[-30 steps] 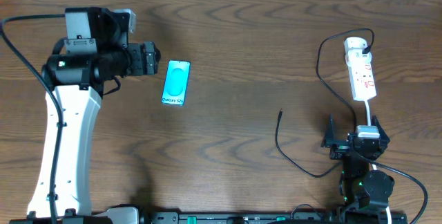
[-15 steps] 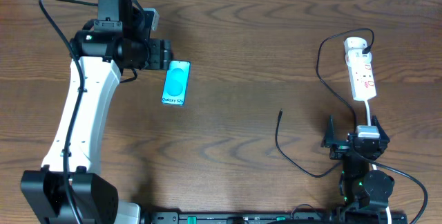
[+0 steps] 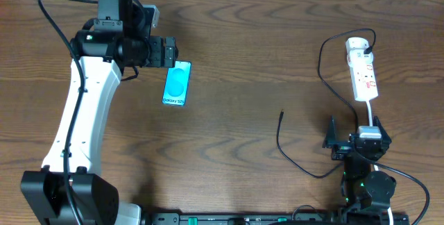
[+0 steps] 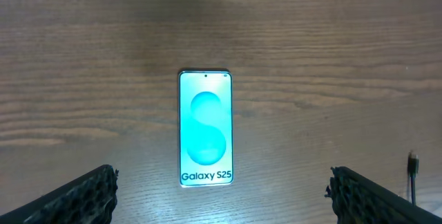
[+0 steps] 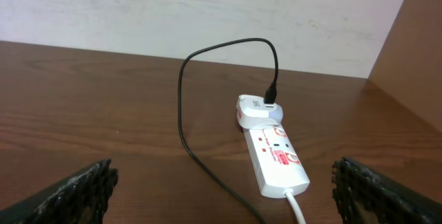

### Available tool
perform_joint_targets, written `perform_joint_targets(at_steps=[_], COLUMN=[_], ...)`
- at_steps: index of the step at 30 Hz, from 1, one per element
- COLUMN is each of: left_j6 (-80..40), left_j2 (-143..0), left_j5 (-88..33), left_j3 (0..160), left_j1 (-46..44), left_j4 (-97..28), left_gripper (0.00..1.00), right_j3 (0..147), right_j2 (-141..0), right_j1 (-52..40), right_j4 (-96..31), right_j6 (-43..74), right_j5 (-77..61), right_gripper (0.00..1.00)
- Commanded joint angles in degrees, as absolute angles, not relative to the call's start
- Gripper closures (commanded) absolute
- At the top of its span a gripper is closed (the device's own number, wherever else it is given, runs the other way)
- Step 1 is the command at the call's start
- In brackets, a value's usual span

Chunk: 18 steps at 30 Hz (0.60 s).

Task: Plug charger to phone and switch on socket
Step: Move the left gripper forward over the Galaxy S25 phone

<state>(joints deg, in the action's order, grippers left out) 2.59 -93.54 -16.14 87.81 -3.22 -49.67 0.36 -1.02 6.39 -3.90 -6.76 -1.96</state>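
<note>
We find the left end effector (image 3: 174, 53) spread wide over the phone (image 3: 176, 84); right end effector (image 3: 354, 131) likewise apart, beside the socket (image 3: 363, 72); charger (image 3: 279, 142) tip lies on the table (image 3: 236, 37) between phone and socket

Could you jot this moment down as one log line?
left gripper: open, by phone | right gripper: open, facing socket | charger: not in phone

The table (image 3: 243, 37) is dark brown with wavy wood grain. The phone (image 3: 177, 83) shows a teal screen with darker rounded blobs, a white lower band with dark lettering, and a dark rim. The socket (image 3: 364, 76) is white with red marks; the charger (image 5: 181, 113) is black. The left arm (image 3: 80, 114) is white with black joints, the left tool (image 3: 168, 51) black, its fingers (image 4: 79, 200) finely ridged.
</note>
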Motion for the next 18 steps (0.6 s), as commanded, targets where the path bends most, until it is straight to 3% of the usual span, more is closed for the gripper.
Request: perform_joint_targets(at_steps=[1, 18], left_j6=[-4.1, -5.1], left_j2=[-94.4, -116.2], left_j5=[-9.9, -8.3], left_j3=[89.0, 102.7], left_j1=[-3.6, -7.7], left_j4=[-51.3, -61.9], left_gripper=[0.02, 0.02], right_j3=[0.3, 0.3], right_j2=[-0.9, -0.9], right_j1=[5.6, 5.6], right_j4=[-4.1, -4.1], right_j6=[-7.4, -7.4], right_j5=[-2.5, -2.5], right_gripper=[0.01, 0.01])
